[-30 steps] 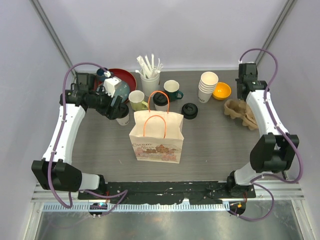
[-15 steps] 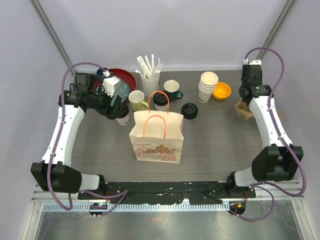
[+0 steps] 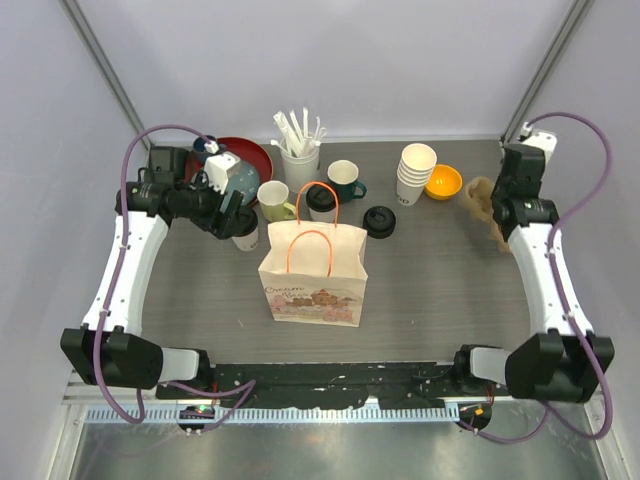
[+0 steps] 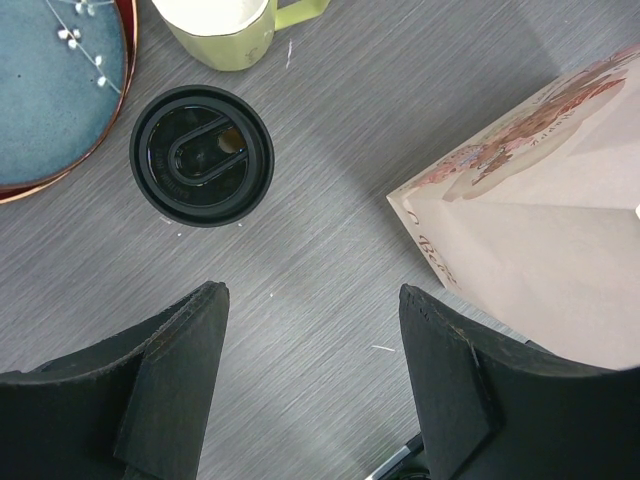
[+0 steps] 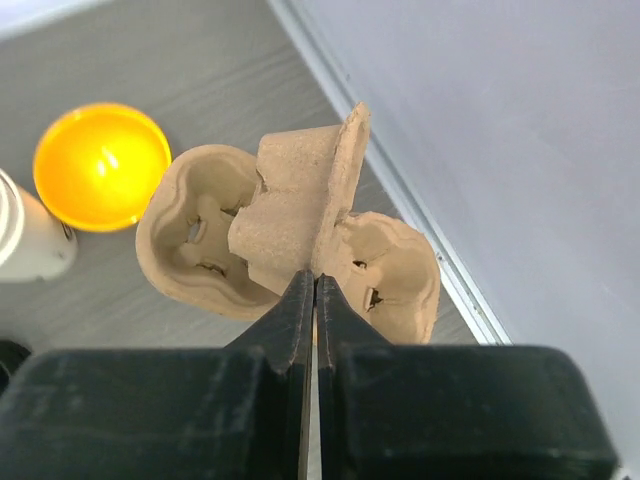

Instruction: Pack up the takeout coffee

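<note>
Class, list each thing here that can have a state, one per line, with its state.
Left claw: open, holding nothing.
Right claw: shut on the Carrier's middle fin.
Carrier: pockets empty.
Bag: upright, mouth open.
Left cup: upright, lidded, not held.
Middle cup: upright, lidded.
Loose lid: lying on the table.
Cup stack: nested, lidless.
Green mug: upright.
</note>
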{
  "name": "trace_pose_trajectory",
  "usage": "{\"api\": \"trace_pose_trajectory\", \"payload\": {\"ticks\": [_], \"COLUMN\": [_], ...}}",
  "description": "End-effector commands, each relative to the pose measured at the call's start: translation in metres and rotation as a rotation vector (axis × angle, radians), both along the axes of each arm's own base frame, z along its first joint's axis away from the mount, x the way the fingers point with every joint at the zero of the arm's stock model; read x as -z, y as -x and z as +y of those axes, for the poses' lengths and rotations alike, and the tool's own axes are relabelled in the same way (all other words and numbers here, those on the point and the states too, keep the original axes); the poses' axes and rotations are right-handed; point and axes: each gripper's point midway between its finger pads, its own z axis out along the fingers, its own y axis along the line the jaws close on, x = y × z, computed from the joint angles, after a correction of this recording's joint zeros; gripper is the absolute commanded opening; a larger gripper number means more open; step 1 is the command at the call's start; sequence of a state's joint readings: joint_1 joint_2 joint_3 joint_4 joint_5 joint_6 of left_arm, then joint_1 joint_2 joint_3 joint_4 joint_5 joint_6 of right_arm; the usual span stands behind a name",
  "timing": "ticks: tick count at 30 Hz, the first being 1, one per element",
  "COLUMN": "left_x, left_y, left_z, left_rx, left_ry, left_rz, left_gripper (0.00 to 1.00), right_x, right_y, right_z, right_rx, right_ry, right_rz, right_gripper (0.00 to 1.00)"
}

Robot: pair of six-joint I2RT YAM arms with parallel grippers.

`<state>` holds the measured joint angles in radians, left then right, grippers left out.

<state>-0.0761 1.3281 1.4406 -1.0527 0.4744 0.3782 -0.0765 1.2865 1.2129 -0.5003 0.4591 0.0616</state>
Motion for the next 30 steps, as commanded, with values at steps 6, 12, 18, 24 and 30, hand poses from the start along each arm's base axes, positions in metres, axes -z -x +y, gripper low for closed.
{"api": "trace_pose_trajectory", "payload": {"ticks": [6, 12, 18, 24, 30], "left_x": [-0.022, -0.026, -0.032, -0.063, -0.152], "left_y": [0.001, -0.001, -0.004, -0.007, -0.001], "left_z": [-0.004, -0.004, -0.008, -0.02, -0.072], "left_rx": [0.015, 0.013, 0.002, -0.013, 0.059], "left_ry": [0.028, 0.034, 0.059, 0.141, 0.234], "left_rz": [-0.063, -0.065, -0.075, -0.115, -0.306], "left_gripper": [0.73, 0.73, 0.73, 0.69, 0.68], "right_x": [-0.013, -0.005, -0.047, 0.016, -0.019], "right_y": [0.009, 0.004, 0.018, 0.02, 0.022], "right_z": [-0.018, -0.014, -0.013, -0.002, 0.003], "right_rx": [0.023, -0.006, -0.032, -0.014, -0.049], "right_ry": [-0.134, -0.211, -0.147, -0.28, -0.264], "right_rz": [-0.231, -0.152, -0.288, -0.094, -0.156], "right_gripper": [0.01, 0.01, 0.01, 0.01, 0.01]}}
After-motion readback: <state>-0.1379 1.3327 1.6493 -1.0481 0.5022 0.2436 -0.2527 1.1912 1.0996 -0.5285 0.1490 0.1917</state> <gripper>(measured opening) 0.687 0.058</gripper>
